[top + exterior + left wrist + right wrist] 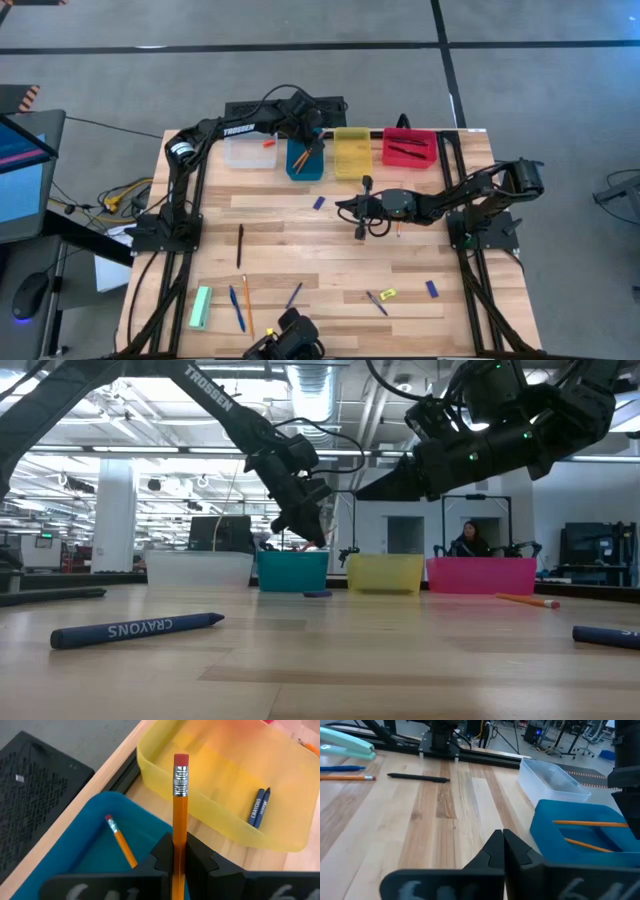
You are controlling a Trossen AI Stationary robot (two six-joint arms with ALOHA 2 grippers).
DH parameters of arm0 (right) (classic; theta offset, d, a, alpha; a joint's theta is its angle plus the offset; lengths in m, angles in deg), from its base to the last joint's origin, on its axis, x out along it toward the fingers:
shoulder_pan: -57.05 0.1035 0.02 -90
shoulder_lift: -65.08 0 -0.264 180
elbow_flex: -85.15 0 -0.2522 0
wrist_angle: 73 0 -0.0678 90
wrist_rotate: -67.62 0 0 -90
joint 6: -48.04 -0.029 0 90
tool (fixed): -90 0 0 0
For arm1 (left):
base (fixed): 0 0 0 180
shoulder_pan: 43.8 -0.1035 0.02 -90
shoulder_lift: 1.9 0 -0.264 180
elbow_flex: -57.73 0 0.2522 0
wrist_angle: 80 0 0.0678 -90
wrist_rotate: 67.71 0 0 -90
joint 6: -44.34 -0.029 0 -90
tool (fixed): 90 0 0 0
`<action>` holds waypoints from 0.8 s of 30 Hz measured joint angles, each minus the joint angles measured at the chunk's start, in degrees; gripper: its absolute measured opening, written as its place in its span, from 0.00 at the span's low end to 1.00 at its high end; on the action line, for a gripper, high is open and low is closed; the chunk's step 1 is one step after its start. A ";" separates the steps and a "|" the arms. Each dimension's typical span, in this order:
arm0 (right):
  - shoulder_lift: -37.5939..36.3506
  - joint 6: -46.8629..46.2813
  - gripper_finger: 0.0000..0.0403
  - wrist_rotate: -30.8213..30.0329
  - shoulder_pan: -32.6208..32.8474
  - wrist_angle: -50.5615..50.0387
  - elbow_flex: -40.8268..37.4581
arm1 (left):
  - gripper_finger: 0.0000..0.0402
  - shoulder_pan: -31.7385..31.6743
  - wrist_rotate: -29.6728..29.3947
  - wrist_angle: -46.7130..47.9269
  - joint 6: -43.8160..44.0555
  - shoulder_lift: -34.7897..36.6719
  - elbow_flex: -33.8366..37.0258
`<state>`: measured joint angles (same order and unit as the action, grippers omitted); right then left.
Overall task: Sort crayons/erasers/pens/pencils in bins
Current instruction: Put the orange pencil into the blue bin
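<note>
My left gripper (306, 146) hangs over the blue bin (305, 165) at the table's far edge, shut on an orange pencil (180, 815). Another pencil (120, 841) lies inside that bin. To its sides stand the clear bin (249, 152), the yellow bin (352, 153) holding two blue crayons (259, 808), and the red bin (410, 148) with dark pens. My right gripper (348, 207) hovers shut and empty over the table's middle. The low view shows my left gripper (306, 523) just above the blue bin (293, 571). My left gripper pinches the pencil's shaft (179, 851) between its two fingers. The fingers slant down toward the far edge, and the pencil runs crosswise to them. Its eraser end (181, 761) sticks out from between the fingertips, lifted clear above the blue bin's rim.
On the near half lie a black pen (240, 245), a pencil (246, 305), blue pens (237, 308), a green block (201, 307), a yellow eraser (388, 294) and blue erasers (432, 288). Another blue eraser (319, 202) lies near my right gripper. A crayon (135, 628) lies close in the low view.
</note>
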<state>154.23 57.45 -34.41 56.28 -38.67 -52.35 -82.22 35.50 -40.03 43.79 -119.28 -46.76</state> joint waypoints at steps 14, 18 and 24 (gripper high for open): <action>0.15 1.58 0.01 0.00 -0.01 -0.08 0.01 | 0.03 -1.01 2.50 3.89 4.77 0.00 0.19; 0.15 1.34 0.01 0.00 -0.01 -0.12 0.01 | 0.03 -0.46 3.14 3.76 4.87 0.07 0.73; 0.15 1.12 0.01 0.00 0.03 -1.11 0.01 | 0.03 -0.35 2.83 3.75 5.84 0.11 2.49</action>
<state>154.38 58.57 -34.41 56.31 -39.78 -52.33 -82.57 38.33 -36.28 49.63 -119.17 -44.27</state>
